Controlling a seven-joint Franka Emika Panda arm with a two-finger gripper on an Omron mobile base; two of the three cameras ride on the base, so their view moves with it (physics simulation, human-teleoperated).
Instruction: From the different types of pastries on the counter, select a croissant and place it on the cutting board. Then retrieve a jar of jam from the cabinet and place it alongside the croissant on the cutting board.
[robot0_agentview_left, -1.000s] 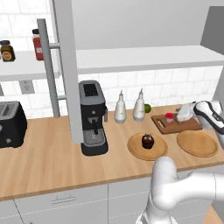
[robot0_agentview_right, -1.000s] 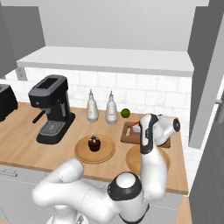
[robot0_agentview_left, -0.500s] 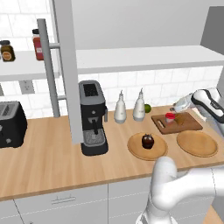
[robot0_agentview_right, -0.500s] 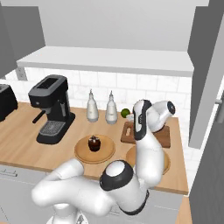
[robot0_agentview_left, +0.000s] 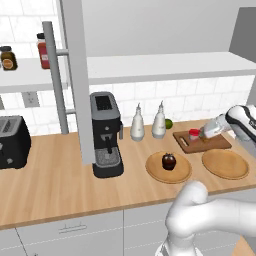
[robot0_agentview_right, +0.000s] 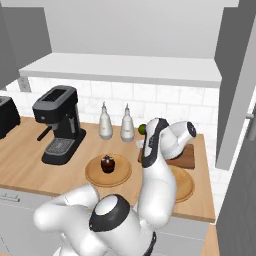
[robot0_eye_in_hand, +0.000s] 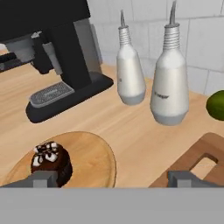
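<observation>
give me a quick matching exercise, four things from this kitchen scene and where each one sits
Things:
1. jam jar
2. dark pastry
3. lime
4. red bottle

Places:
A. on the wall shelf
B. on a round wooden plate
C. on the cutting board
D. on the counter behind the two white bottles

Pairs: 1-C, 2-B, 3-D, 4-A

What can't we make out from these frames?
- Croissant: left base view shows just a tan speck beside the jar of jam on the cutting board; too small to confirm.
- Cutting board in right base view: mostly hidden behind the arm.
- Gripper: only fingertips show in hand view; grip state unclear.
</observation>
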